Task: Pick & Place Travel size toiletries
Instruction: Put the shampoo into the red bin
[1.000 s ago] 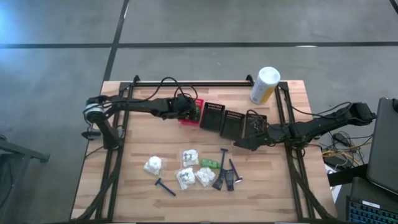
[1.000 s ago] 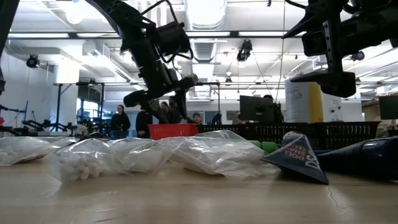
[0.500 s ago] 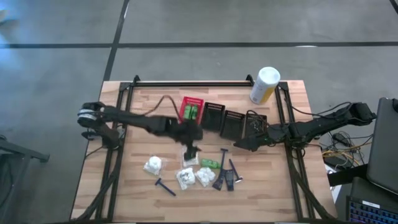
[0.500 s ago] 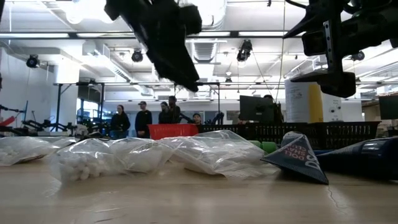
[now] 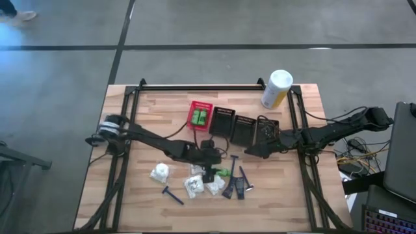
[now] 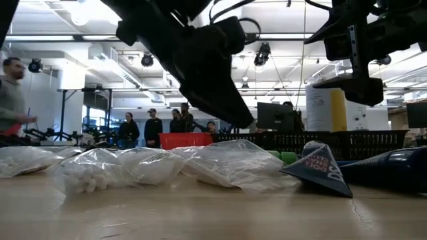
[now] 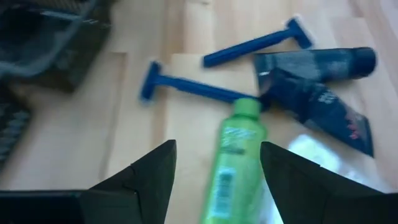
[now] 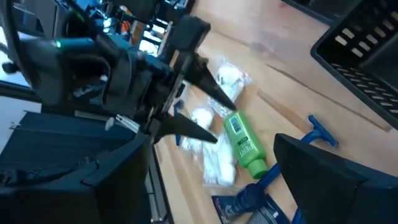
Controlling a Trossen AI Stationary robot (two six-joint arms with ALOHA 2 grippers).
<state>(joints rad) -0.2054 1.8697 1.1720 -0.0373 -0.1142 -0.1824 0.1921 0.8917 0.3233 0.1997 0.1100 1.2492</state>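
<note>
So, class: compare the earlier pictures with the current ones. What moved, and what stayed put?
The left gripper swung from the red basket toward the table's front and now hangs open over the green tube, not gripping it. The right gripper, baskets, pouches and razors stayed put.

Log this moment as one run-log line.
left end effector: open, above green tube | right end effector: open, waiting by black baskets | red basket: holds green bottles
</note>
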